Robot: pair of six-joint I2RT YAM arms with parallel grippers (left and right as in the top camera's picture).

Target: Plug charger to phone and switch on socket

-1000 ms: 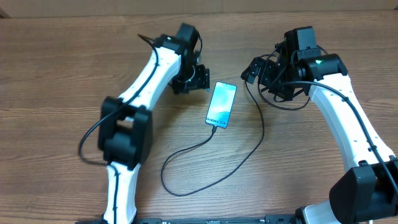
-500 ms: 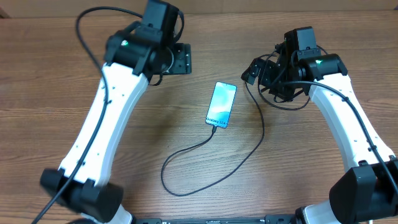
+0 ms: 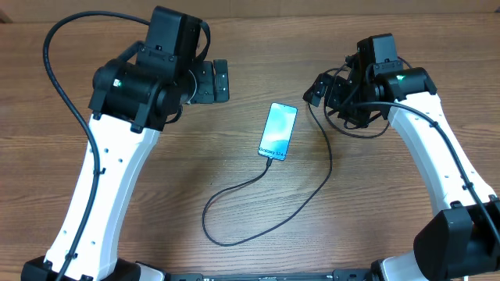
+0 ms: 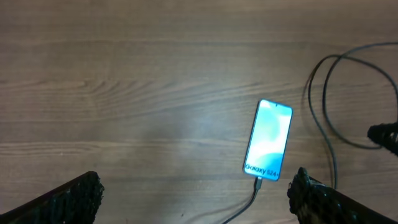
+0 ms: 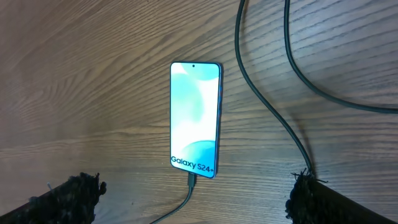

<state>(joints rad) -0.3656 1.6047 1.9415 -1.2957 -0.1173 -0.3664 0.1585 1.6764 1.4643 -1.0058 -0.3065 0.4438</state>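
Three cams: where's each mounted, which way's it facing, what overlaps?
Overhead: above the table, looking straight down; left arm, right arm, phone, cable.
Left wrist: on left arm, facing down; left gripper tips open in bottom corners.
Right wrist: on right arm, facing down at the phone; right gripper tips likewise.
Shared: all show the phone, cable plugged in.

Pale cyan and blue swirls glow on the phone [image 5: 194, 118], with dark lettering at the end where the cable plugs in and a dark rim all round. The charger [image 3: 331, 156] is thin and black. The table [image 3: 375, 211] is warm brown with streaky wood grain. The left gripper [image 4: 196, 193] has black, rough-edged fingers, the same as the right. The left arm [image 3: 117, 172] and right arm [image 3: 430, 148] are white with black joints, each showing a green light.
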